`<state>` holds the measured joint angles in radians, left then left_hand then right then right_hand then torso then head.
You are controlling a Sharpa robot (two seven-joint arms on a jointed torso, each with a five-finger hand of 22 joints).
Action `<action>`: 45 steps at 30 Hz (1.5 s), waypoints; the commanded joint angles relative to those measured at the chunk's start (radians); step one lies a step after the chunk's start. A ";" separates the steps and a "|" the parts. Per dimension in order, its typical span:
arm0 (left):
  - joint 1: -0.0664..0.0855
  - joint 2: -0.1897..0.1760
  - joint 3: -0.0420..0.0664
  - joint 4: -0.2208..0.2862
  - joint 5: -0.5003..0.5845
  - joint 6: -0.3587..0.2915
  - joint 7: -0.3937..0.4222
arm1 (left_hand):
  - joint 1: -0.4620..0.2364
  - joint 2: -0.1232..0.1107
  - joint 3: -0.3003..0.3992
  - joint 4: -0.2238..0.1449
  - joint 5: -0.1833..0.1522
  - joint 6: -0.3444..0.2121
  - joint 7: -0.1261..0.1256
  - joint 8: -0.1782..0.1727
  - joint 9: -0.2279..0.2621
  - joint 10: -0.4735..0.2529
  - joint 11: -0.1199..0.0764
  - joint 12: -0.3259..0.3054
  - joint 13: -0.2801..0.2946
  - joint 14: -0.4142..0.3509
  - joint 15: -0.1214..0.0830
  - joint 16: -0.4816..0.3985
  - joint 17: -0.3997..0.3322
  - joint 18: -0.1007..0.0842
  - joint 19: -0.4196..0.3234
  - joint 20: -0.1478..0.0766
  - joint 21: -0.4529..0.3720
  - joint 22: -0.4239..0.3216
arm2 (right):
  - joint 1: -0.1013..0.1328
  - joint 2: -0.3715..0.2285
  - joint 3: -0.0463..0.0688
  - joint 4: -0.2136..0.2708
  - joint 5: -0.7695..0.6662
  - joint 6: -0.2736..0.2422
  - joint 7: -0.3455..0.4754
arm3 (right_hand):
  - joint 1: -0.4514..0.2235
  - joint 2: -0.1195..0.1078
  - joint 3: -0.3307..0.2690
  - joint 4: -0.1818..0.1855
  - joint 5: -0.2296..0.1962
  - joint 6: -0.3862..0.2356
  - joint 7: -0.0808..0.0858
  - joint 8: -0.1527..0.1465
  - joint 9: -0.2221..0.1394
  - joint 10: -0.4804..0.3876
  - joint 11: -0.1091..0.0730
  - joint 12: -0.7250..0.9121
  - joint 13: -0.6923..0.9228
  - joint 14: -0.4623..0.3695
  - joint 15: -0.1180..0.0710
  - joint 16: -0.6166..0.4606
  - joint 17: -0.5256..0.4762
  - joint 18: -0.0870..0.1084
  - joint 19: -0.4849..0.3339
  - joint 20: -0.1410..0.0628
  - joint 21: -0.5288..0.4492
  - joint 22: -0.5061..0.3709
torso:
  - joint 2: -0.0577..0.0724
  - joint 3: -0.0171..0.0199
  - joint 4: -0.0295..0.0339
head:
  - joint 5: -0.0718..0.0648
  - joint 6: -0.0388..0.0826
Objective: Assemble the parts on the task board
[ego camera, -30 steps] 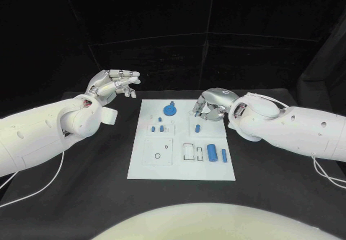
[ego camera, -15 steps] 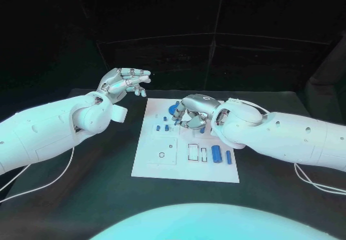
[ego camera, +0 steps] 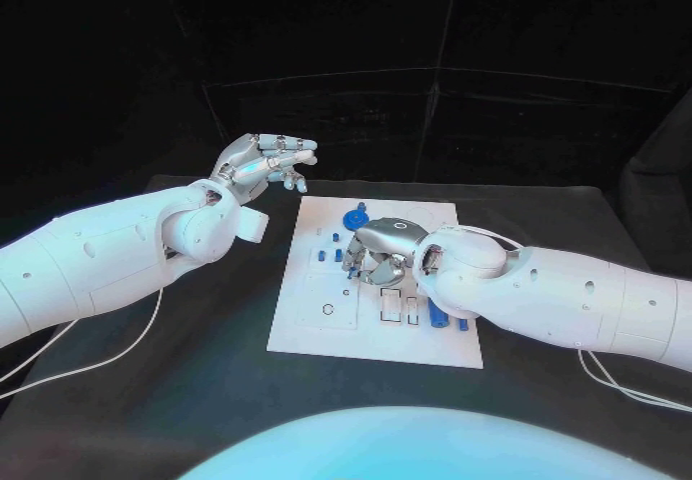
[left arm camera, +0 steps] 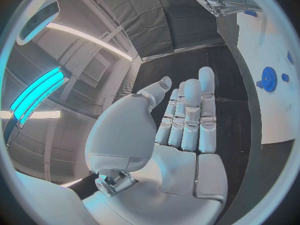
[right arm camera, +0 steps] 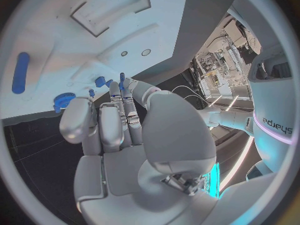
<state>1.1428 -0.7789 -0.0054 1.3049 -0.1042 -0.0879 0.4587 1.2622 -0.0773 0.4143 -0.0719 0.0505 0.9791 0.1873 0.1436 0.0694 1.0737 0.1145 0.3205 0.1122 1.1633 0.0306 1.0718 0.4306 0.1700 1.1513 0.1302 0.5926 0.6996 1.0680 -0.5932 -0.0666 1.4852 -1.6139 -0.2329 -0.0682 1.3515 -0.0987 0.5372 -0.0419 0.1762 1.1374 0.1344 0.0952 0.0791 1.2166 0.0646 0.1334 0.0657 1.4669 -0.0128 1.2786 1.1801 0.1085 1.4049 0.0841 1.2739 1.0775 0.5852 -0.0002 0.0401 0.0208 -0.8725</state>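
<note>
Parts lie on the task board beneath the right hand's curled fingers, which hold a small blue peg.

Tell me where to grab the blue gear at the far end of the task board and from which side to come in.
Likely by its toothed rim, coming straight down from above. The blue gear lies flat on the task board, so only its edge gives the fingers purchase. The left hand hovers open off the board's far left corner, nearer to it than the right hand.
</note>
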 commanded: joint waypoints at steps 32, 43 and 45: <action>0.002 0.012 0.001 -0.007 0.005 0.022 -0.004 | -0.007 -0.001 -0.015 0.006 0.004 -0.007 0.003 0.006 -0.001 -0.012 -0.002 0.010 0.002 -0.007 -0.001 0.002 -0.004 0.012 0.008 -0.001 -0.010 -0.004 | -0.034 0.047 0.000 -0.039 -0.130 0.051 0.001 | -0.002 -0.006 -0.003 -0.008 0.005 0.004 0.003 -0.005 0.001 0.008 0.002 -0.006 0.001 0.043 -0.007 0.005 -0.002 -0.011 0.001 0.000 0.003 0.000 | 0.001 0.0003 -0.0007 | 0.037 0.000; 0.002 0.012 0.001 -0.007 0.005 0.026 -0.008 | -0.007 -0.001 -0.016 0.006 0.004 -0.008 0.003 0.006 -0.002 -0.012 -0.002 0.010 0.002 -0.007 -0.001 0.002 -0.005 0.012 0.008 -0.001 -0.010 -0.004 | -0.036 0.056 0.000 -0.044 -0.135 0.094 -0.009 | -0.004 -0.008 -0.004 -0.008 0.006 0.004 0.003 -0.006 0.001 0.009 0.002 -0.008 0.001 0.042 -0.007 0.005 -0.002 -0.011 0.001 0.000 0.002 -0.001 | 0.001 -0.0001 -0.0009 | 0.038 0.000; 0.002 0.011 0.001 -0.007 0.005 0.027 -0.009 | -0.007 -0.001 -0.016 0.006 0.004 -0.008 0.003 0.006 -0.002 -0.012 -0.002 0.010 0.002 -0.007 -0.001 0.002 -0.005 0.012 0.008 -0.001 -0.010 -0.004 | -0.036 0.057 0.000 -0.044 -0.136 0.102 -0.010 | -0.005 -0.009 -0.005 -0.009 0.005 0.004 0.003 -0.006 0.001 0.009 0.002 -0.009 0.001 0.042 -0.007 0.006 -0.002 -0.011 0.001 0.000 0.003 -0.001 | 0.001 -0.0004 -0.0012 | 0.039 0.000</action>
<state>1.1430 -0.7680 -0.0056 1.2972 -0.1040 -0.0750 0.4495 1.2622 -0.0773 0.4032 -0.0664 0.0504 0.9791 0.1873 0.1436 0.0696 1.0666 0.1144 0.3253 0.1128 1.1633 0.0306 1.0718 0.4269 0.1697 1.1513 0.1302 0.5889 0.6960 1.0312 -0.5379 -0.0663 1.4403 -1.7378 -0.1645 -0.0718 1.3484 -0.1017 0.5342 -0.0444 0.1761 1.1369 0.1339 0.0922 0.0792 1.2202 0.0682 0.1297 0.0657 1.4669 -0.0128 1.2785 1.1792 0.1085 1.4048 0.0841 1.2739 1.0775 0.5862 -0.0003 0.0394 0.0589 -0.8725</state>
